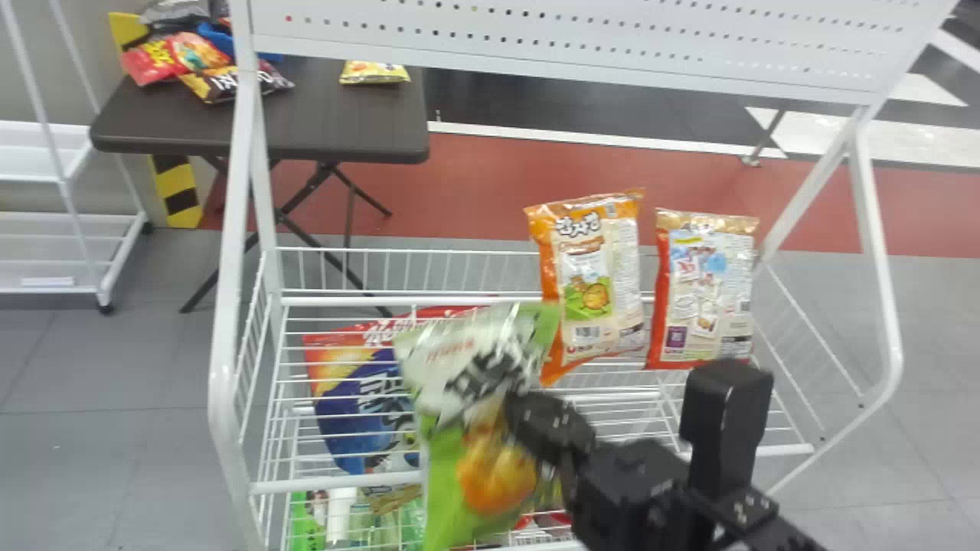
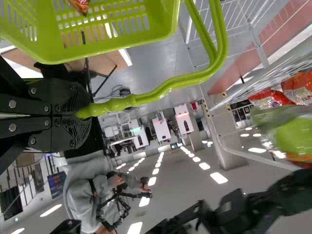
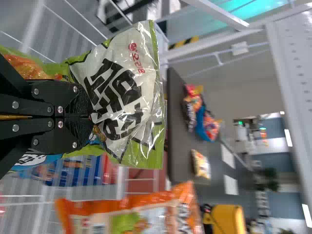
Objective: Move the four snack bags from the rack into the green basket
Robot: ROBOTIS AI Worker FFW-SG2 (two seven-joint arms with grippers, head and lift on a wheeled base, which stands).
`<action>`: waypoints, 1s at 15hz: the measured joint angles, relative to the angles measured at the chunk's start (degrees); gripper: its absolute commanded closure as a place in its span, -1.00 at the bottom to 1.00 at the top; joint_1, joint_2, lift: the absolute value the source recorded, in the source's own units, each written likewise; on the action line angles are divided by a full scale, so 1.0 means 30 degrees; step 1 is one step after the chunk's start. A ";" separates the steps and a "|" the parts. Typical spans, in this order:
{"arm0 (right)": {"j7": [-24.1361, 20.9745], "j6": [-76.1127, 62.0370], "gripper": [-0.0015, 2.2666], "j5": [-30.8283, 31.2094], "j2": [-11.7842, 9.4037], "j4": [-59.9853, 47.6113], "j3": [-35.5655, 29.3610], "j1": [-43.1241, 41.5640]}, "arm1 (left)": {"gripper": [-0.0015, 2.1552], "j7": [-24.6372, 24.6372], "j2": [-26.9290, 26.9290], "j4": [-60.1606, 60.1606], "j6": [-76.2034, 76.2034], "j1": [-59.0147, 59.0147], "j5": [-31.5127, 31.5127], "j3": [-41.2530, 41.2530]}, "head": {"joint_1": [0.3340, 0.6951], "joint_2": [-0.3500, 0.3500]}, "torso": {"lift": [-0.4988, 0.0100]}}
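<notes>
Green-and-white snack bag (image 1: 459, 383) is pinched by the right gripper (image 1: 524, 413). Left gripper (image 2: 87, 115) is pinching the handle (image 2: 126, 101) of green basket (image 2: 165, 19).

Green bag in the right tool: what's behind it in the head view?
Behind the green bag, a blue bag lies in the rack, its right side covered. What else it hides can't be seen.

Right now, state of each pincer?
Left pincer: closed on the green basket's handle.
Right pincer: closed on a green-and-white snack bag.
</notes>
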 measured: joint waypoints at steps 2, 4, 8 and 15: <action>0.0748 0.2383 0.88 -0.0043 -0.0163 -0.0496 -0.0450 0.1302 | 0.72 0.0066 -0.0050 -0.0024 -0.0033 0.0102 -0.0036 -0.0005 | 1.00 -0.87 | 0.96; 0.1210 0.3774 0.88 0.0259 -0.0187 -0.0420 -0.0798 0.2411 | 0.72 0.0068 -0.0069 -0.0022 -0.0033 0.0131 -0.0047 -0.0010 | 1.00 -1.00 | 0.96; 0.2086 0.5955 0.88 0.1480 -0.0269 0.1145 -0.0902 0.3306 | 0.72 0.0136 -0.0154 -0.0002 -0.0051 0.0174 -0.0082 -0.0019 | 1.00 -1.00 | 0.96; 0.1548 0.0211 0.88 0.1351 -0.0598 0.7082 0.1607 0.2451 | 0.72 0.0149 -0.0244 -0.0008 -0.0052 0.0218 -0.0218 -0.0186 | 1.00 -1.00 | 0.96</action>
